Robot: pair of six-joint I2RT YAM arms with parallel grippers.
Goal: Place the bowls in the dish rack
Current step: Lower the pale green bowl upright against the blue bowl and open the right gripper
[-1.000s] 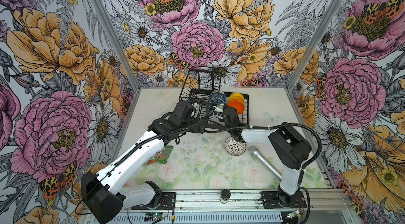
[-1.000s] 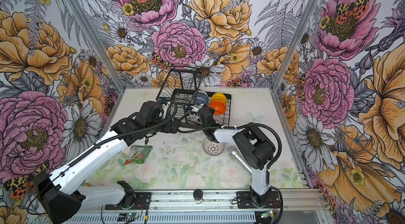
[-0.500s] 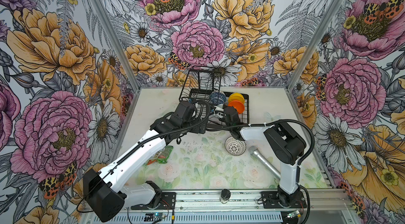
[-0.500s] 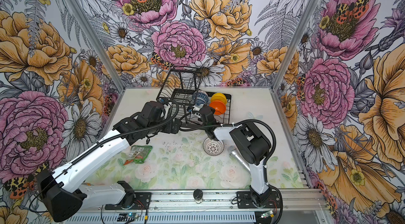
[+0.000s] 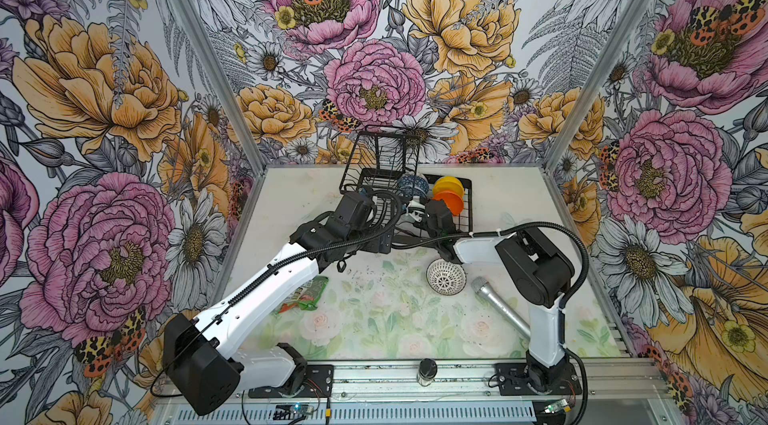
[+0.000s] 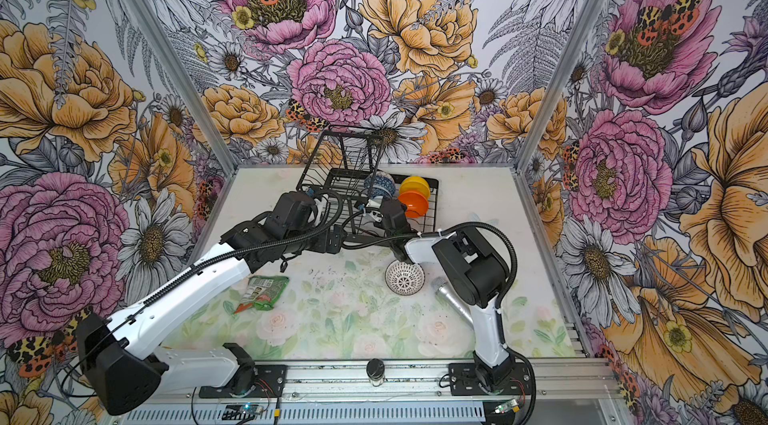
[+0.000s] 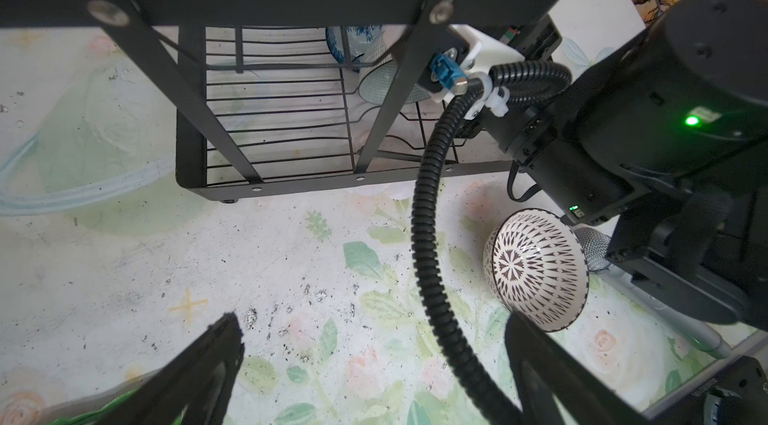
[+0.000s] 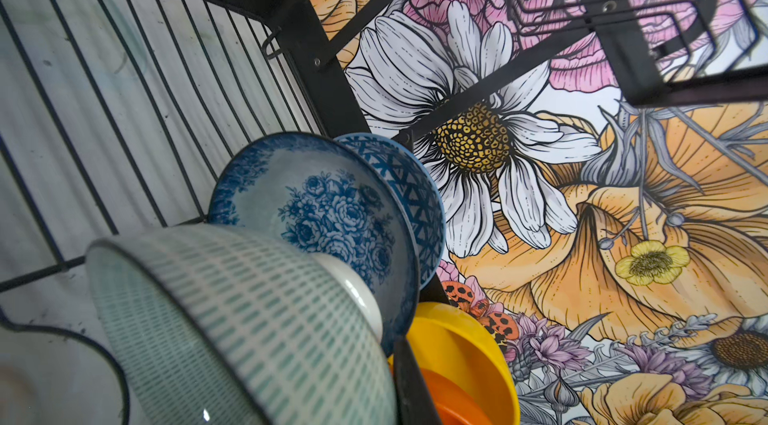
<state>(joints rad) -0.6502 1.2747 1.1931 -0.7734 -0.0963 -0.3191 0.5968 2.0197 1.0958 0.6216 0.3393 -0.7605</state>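
At lower left in both top views a green snack packet (image 5: 305, 294) lies on the tabletop (image 5: 374, 331) beside the left arm. The left fingers (image 7: 216, 352) hang spread wide and empty just in front of the dish rack (image 5: 471, 207), which stands at upper centre. In its lower tray the blue geometric bowl (image 5: 411, 184) and the floral bowl (image 8: 316, 211) stand on edge, one behind the other. The yellow bowl (image 5: 448, 184) and orange bowl (image 5: 451, 202) are nested to their right. The right fingers (image 8: 409, 381) are clenched, apparently on the wall of the pale mint bowl (image 8: 249, 319), which is tipped on its side inside the tray with its foot toward the floral bowl. That step looks nearly done, with only the letting-go to come.

The lattice bowl (image 5: 446, 276) is the one not loaded: upright, mouth up, on the tabletop right of centre, just below the right forearm. Being round, it has no long axis. In the left wrist view it sits at the right, just above one free finger — so the left arm looks the readier. The right arm's ribbed cable (image 7: 428, 236) hangs across between them and could snag. A microphone (image 5: 496, 306) lies just right of the bowl.
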